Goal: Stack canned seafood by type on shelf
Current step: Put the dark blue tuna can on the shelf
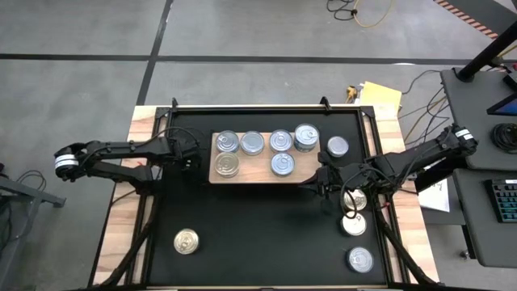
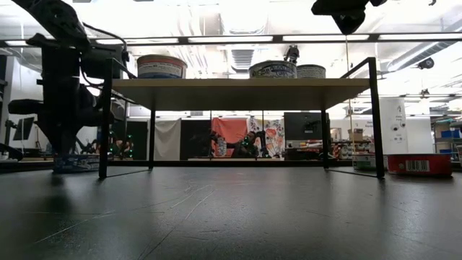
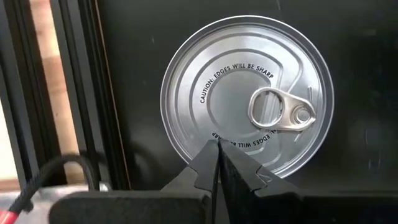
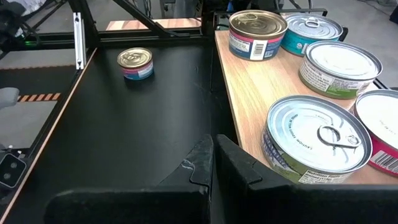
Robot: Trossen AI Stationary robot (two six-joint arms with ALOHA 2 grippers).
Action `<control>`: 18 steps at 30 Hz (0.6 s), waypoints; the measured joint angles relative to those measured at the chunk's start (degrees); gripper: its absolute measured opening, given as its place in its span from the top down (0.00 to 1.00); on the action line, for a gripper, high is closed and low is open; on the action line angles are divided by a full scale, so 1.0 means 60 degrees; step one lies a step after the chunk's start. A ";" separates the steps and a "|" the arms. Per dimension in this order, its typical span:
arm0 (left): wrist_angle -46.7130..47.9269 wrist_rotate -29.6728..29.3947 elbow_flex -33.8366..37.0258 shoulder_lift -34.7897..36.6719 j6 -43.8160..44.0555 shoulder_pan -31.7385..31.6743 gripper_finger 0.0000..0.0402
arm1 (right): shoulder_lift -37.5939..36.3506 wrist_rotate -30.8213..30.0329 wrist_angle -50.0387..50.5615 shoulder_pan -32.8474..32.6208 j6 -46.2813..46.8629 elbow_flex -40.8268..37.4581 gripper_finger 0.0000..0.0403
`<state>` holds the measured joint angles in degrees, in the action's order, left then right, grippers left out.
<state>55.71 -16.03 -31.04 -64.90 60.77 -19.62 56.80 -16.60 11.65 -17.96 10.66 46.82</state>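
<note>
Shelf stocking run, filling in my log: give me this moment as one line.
shelf: several cans on it | mat: loose cans, one gold-lidded | left hand: shut, empty, beside shelf | right hand: shut, empty, at shelf corner

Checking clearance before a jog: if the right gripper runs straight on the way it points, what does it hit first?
Probably nothing close. The right gripper, shut, points along bare black mat beside the shelf edge; the gold-lidded can sits slightly off that line. Depth is unclear.

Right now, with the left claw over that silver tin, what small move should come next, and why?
Probably open the left claw. It is shut, its tips pointing at a silver tin that lies on the black mat, not on the shelf; a shut claw cannot straddle it. The right claw waits shut beside the shelf.
</note>
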 joint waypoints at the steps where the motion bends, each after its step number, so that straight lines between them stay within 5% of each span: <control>1: 0.0116 0.0113 -0.0071 -0.0004 0.0002 0.0042 1.00 | 0.0000 0.0000 0.0005 -0.0003 -0.0001 -0.0007 0.98; 18: 0.0342 0.0343 -0.0258 -0.0266 0.0219 0.0656 1.00 | 0.0000 0.0000 -0.0001 -0.0002 -0.0022 -0.0112 0.98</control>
<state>57.76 -13.97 -32.58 -66.50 62.08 -15.69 56.80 -16.60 11.64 -17.97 10.52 46.15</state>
